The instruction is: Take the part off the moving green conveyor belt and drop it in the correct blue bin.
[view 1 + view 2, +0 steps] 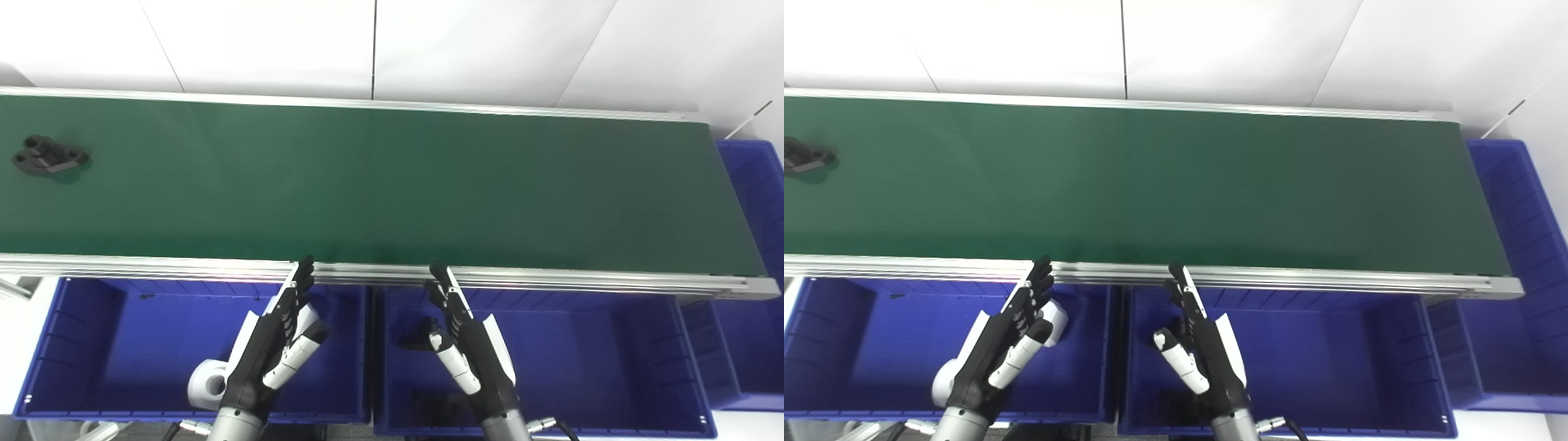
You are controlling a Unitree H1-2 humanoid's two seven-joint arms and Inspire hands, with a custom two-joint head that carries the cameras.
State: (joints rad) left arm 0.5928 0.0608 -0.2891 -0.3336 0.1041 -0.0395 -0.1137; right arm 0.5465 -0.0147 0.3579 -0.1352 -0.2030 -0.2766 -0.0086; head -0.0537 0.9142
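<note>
Well away from both hands, the black part lies at the belt's far left end; the left hand and right hand hover over the blue bins, fingers straight, apart, holding nothing.

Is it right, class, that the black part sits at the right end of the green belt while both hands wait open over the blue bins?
Not quite. The left eye view shows the black part at the left end of the green belt; the rest stands.
</note>
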